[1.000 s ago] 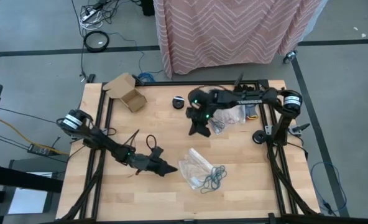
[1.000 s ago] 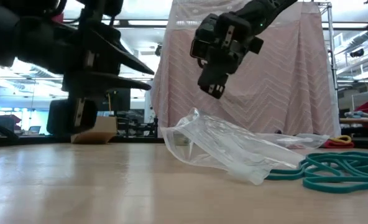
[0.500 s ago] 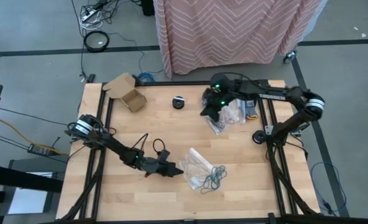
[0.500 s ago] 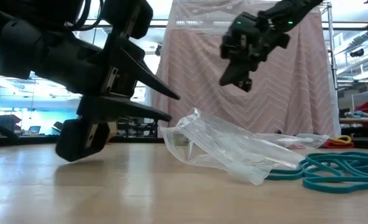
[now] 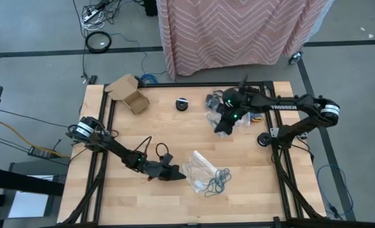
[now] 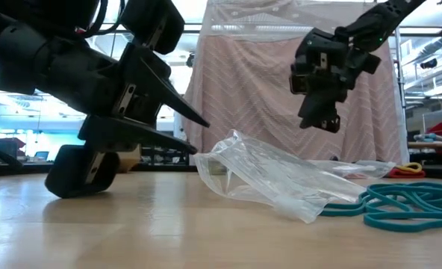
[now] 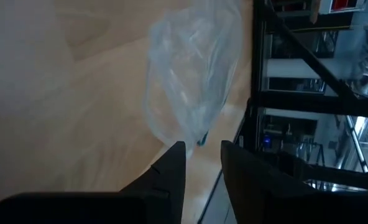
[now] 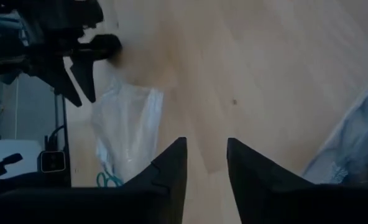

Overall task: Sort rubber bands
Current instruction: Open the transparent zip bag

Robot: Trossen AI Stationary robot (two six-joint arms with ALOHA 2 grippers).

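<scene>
Teal rubber bands lie in a loose tangle on the wood near the front, also seen in the low view. A clear crinkly bag lies flat beside them, toward the left. My left gripper is low over the table, open, with its fingertips just short of the bag's left edge. Whether they touch it, I cannot tell. My right gripper hangs open in the air at the far right, above the near edge of the heaped clear bags, with nothing between its fingers.
More clear bags with bands in them are heaped at the far right. A small black disc and an open cardboard box sit at the far side. Bare wood lies between the two bag groups.
My left gripper has gone down and toward the table's right, up to the clear bag's edge, rolling a little. My right gripper has swung from the table's middle toward the right edge and rolled. The bag and the teal bands have stayed put.
</scene>
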